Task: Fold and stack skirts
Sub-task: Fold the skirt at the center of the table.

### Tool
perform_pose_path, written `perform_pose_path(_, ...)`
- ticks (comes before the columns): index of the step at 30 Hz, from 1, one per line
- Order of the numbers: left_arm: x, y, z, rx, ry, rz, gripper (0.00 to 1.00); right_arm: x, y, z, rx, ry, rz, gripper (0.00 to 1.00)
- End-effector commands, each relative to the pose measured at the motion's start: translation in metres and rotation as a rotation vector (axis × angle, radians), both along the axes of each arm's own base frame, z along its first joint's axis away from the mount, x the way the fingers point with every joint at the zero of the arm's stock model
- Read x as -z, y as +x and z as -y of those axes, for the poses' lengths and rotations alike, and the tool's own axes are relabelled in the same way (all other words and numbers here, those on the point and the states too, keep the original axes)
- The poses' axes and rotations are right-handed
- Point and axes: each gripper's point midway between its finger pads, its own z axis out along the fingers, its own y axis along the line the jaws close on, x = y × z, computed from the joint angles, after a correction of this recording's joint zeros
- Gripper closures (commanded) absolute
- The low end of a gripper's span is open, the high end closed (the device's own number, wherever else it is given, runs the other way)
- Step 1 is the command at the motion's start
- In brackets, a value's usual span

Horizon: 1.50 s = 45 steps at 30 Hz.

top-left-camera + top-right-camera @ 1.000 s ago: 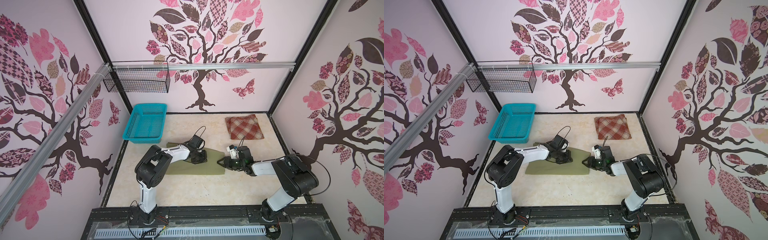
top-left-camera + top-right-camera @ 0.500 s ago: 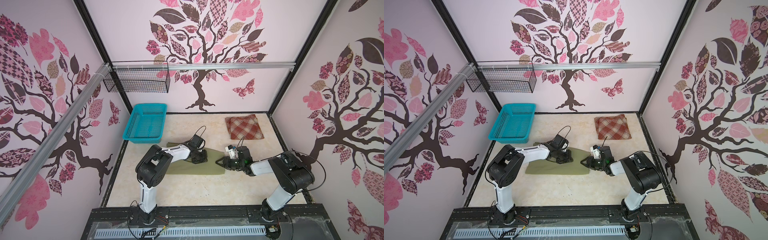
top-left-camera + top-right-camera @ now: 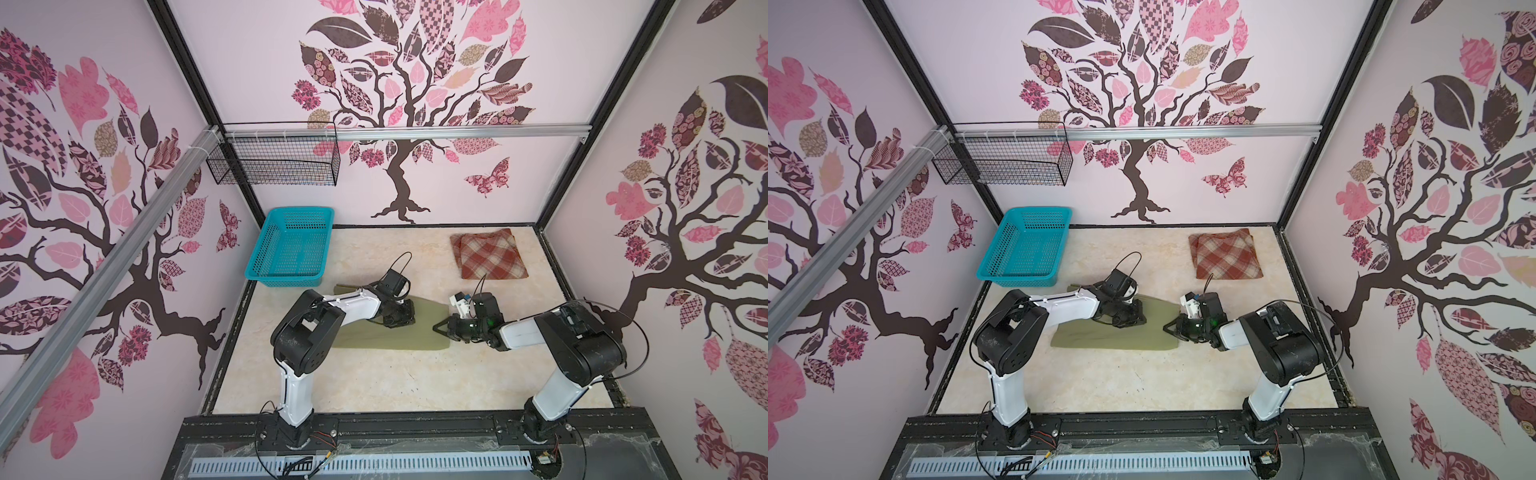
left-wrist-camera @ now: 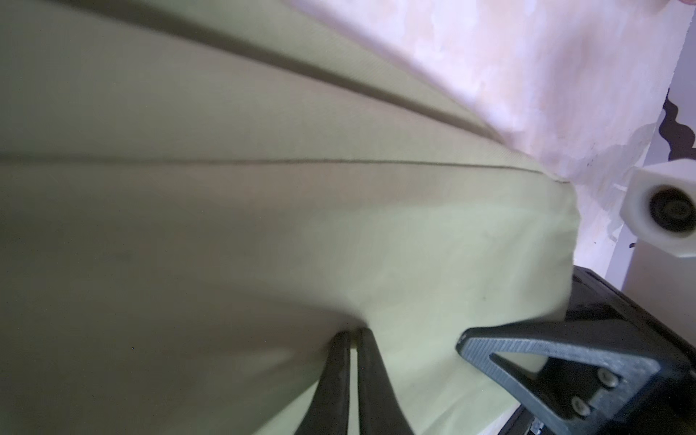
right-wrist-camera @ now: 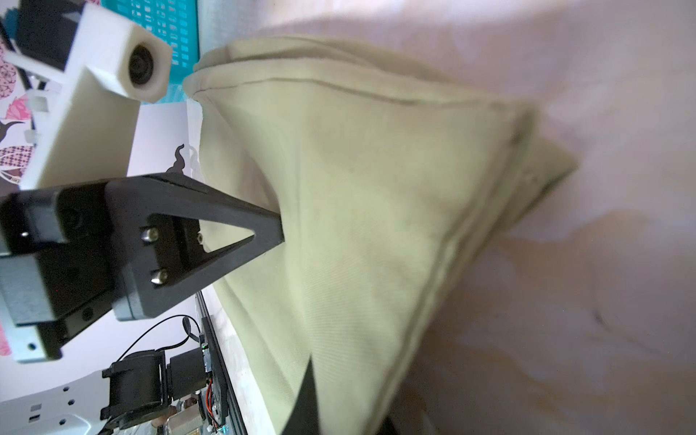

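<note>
Olive skirt [image 3: 386, 338]: flat at the centre of the table [image 3: 374, 382], its length running from 9 to 3 o'clock
Plaid skirt [image 3: 490, 255]: folded, at 1 o'clock, well apart from the olive one
Left gripper [image 4: 352, 333]: jaws together, pinching olive cloth near the skirt's middle, toward its 12 o'clock edge
Right gripper [image 3: 436, 327]: jaws clamped on the skirt's 3 o'clock edge, with cloth bunched around them
Basket [image 3: 299, 210]: turquoise, at 11 o'clock, near the olive skirt's far corner
</note>
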Motion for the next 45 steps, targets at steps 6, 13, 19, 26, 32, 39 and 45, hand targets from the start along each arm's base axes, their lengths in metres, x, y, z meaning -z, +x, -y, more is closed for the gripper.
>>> perform_pose_path(6, -0.051, 0.030, -0.062, -0.162, -0.051, 0.083, 0.89, -0.021, 0.005, 0.026, -0.006, -0.260, -0.005, 1.00)
perform_pose_path(13, -0.044, 0.021, -0.125, -0.269, 0.008, 0.066, 0.89, -0.041, 0.019, 0.046, -0.017, -0.432, 0.032, 1.00)
perform_pose_path(19, -0.026, 0.001, -0.143, -0.288, 0.040, 0.035, 0.90, -0.045, 0.026, 0.056, -0.056, -0.546, 0.020, 1.00)
perform_pose_path(26, -0.003, -0.014, -0.141, -0.301, 0.022, -0.004, 0.89, -0.054, 0.033, 0.076, -0.067, -0.696, 0.015, 1.00)
perform_pose_path(32, 0.020, -0.038, -0.124, -0.280, 0.022, -0.048, 0.90, -0.060, 0.042, 0.092, -0.032, -0.799, 0.020, 1.00)
perform_pose_path(39, 0.042, -0.062, -0.097, -0.245, -0.002, -0.092, 0.90, -0.067, 0.047, 0.085, -0.044, -0.861, 0.034, 1.00)
perform_pose_path(45, 0.056, -0.070, -0.092, -0.253, -0.015, -0.119, 0.89, -0.074, 0.045, 0.058, -0.096, -0.909, 0.076, 1.00)
